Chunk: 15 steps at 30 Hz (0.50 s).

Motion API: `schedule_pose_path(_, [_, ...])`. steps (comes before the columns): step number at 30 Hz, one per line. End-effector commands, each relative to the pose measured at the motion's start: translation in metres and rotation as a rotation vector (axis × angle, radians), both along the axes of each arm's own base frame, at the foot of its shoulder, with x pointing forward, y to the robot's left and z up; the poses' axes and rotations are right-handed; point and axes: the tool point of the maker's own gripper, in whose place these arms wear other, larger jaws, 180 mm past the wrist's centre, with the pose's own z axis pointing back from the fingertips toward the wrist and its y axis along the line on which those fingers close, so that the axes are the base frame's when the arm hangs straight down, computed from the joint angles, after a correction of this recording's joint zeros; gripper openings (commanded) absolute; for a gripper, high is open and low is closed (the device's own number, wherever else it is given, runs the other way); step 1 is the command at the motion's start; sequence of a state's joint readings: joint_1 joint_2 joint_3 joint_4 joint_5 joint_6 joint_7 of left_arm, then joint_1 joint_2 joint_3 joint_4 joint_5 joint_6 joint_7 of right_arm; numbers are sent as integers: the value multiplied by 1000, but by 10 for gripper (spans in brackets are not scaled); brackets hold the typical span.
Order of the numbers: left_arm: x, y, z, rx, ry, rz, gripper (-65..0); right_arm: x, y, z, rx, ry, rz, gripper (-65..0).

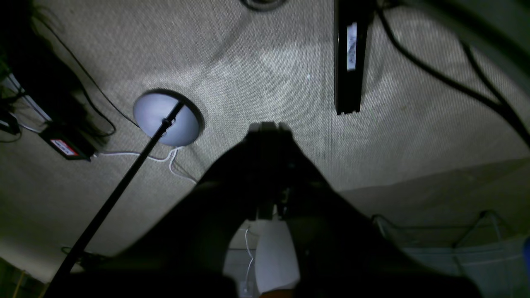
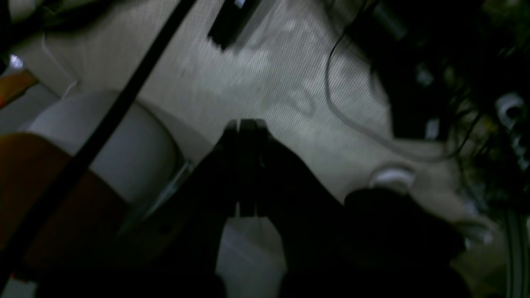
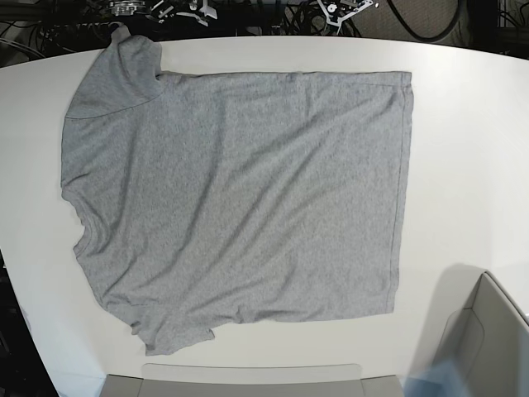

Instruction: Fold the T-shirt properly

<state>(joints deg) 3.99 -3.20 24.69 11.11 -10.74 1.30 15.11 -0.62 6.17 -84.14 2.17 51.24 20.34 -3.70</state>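
The light grey T-shirt [image 3: 240, 207] lies spread flat on the white table [image 3: 471, 124], plain side up. Its collar is at the left, its hem at the right, and its sleeves at the top left and bottom left. No lettering shows. Neither arm appears in the base view. My left gripper [image 1: 267, 126] is shut and empty, hanging over a carpeted floor in the left wrist view. My right gripper [image 2: 244, 123] is shut and empty, also over carpet in the right wrist view. The T-shirt is out of both wrist views.
Grey box walls stand at the table's front edge [image 3: 248, 379] and front right corner [image 3: 488, 331]. On the floor are a round white stand base [image 1: 165, 118] with a black pole, a black bar [image 1: 350, 54], cables and a white rounded object [image 2: 124, 145].
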Motion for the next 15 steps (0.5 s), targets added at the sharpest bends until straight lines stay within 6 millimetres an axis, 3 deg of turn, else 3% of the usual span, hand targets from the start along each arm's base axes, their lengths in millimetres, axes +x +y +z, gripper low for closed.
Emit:
schedule_pose_path(1, [1, 0, 0, 3, -4, 7, -650, 5, 1, 1, 15, -4, 6, -650])
schedule_pose_path(10, [-3, 0, 0, 3, 2, 4, -650, -2, 11, 1, 34, 4, 10, -650])
schedule_pose_path(15, [-16, 0, 1, 3, 22, 1, -650, -4, 18, 1, 43, 8, 11, -650])
